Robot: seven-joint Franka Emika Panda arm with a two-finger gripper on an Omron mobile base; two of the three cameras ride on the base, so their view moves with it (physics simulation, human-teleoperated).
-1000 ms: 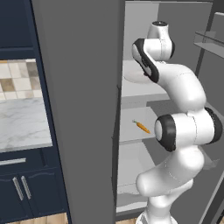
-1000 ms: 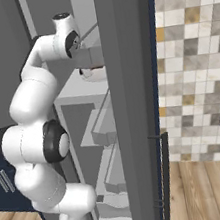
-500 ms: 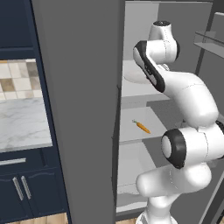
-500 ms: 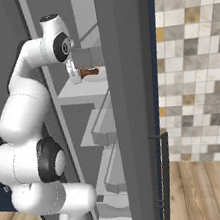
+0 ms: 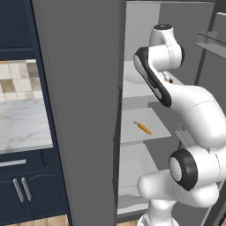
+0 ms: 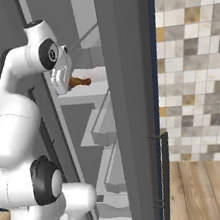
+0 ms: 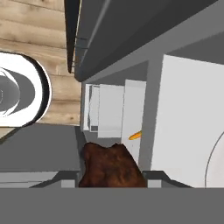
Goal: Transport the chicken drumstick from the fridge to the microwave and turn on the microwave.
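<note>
Since half a second ago the white arm's elbow has swung lower and the hand has drawn back toward the front edge of the upper shelf, carrying the meat with it. Nearest in the hand view, the two-finger gripper (image 7: 113,183) is clamped on the small dark reddish-brown chicken drumstick (image 7: 112,168), which sits between the finger tips. From the right base view the same gripper (image 6: 66,84) holds the drumstick (image 6: 79,81) sticking out sideways, just above the front of the pale grey upper shelf (image 6: 81,95) and apart from it.

Around it stands the tall plain grey fridge (image 5: 79,110), whose wide flat door edge blocks much of the left base view. Below, on the middle shelf (image 5: 152,130), lies a thin orange carrot (image 5: 143,128) on its own; its tip also shows past the drumstick in the hand view (image 7: 135,135). A white plate (image 5: 132,76) rests on the upper shelf behind the arm; its curved rim appears at the right of the hand view (image 7: 210,162).

Farther out, a wooden plank floor (image 6: 211,186) runs under the fridge, a beige and grey tiled wall (image 6: 193,52) rises to the right, and to the left a pale marble counter (image 5: 22,126) sits over navy cabinets (image 5: 26,194) with slim metal handles.
</note>
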